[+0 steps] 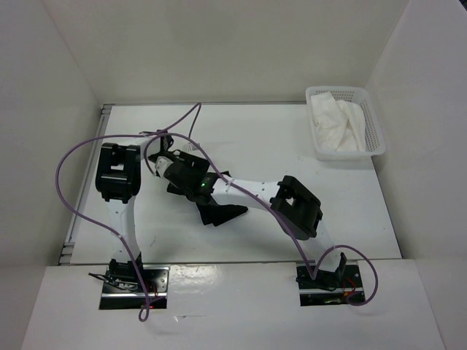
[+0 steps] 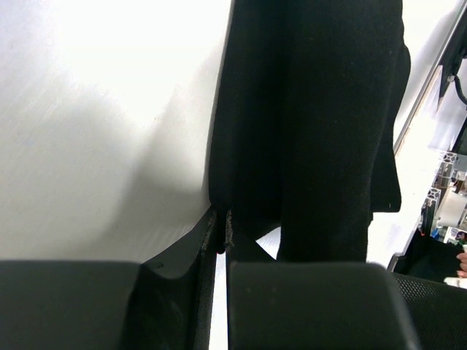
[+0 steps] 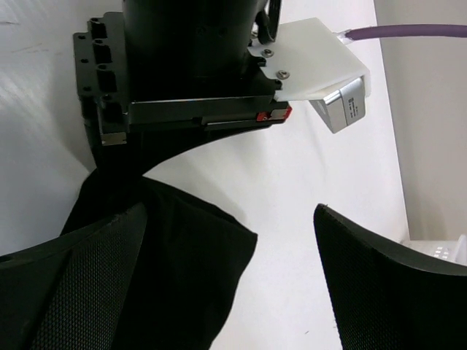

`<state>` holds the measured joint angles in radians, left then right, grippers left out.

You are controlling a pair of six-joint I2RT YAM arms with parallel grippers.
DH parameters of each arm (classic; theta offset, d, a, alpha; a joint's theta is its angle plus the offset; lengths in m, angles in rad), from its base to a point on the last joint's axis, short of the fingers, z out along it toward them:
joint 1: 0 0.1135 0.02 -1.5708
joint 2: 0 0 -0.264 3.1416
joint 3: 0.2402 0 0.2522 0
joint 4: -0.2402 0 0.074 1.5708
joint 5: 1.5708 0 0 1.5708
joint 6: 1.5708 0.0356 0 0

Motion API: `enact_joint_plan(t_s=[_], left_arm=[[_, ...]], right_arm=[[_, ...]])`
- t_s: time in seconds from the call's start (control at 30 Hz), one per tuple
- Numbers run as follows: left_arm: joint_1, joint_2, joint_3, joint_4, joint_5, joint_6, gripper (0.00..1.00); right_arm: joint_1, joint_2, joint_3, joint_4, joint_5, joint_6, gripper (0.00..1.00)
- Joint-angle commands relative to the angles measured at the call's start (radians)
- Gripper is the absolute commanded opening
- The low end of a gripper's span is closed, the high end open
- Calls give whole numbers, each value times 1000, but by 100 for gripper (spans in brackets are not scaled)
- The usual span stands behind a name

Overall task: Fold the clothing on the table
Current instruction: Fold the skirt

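Seen from above: one counter (image 1: 263, 131), walled on three sides, open surface toward the far-right basket (image 1: 373, 120) with one white cloth (image 1: 336, 127); one black clothing (image 1: 219, 213) piece near centre under two arms. Left wrist only: left end effector (image 2: 222, 233) pinched narrow on clothing. Right wrist: right end effector (image 3: 232, 240) spread wide, holding nothing.

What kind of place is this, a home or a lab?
Most likely a robotics lab test cell: a left arm and right arm bolted at the edge of a white table, plain white panels walling it in, purple cables looping over it.
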<state>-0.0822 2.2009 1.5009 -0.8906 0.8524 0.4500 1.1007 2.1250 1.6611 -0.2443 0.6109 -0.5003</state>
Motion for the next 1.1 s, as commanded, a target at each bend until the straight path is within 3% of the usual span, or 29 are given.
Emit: enact_joint_plan(t_s=[0.0, 0.17, 0.37, 0.4, 0.5, 0.53, 0.6, 0.73, 0.83, 1.07], left_arm=[[8, -32, -21, 19, -53, 62, 8], [71, -41, -10, -17, -35, 84, 13], [153, -116, -10, -30, -55, 93, 28], [180, -138, -10, -30, -55, 93, 36], [216, -167, -10, -30, -46, 93, 45], [231, -181, -10, -30, -46, 93, 55], [245, -191, -22, -21, -46, 93, 59], [288, -214, -33, -21, -23, 102, 60], [297, -259, -21, -79, 74, 122, 60], [153, -273, 160, -407, 250, 318, 59]], right_arm=[[31, -25, 54, -13, 26, 43, 99], [51, -124, 11, -39, 16, 54, 99], [51, -317, -139, -35, -3, 10, 99], [51, -342, -187, -26, -17, 0, 99], [7, -440, -290, -1, -46, -21, 99], [-10, -462, -309, 8, -65, -21, 99], [-71, -526, -369, 19, -95, -21, 99], [-186, -615, -454, 37, -175, -21, 99], [-274, -646, -492, 37, -201, -3, 99], [-308, -662, -569, 37, -211, 22, 99]])
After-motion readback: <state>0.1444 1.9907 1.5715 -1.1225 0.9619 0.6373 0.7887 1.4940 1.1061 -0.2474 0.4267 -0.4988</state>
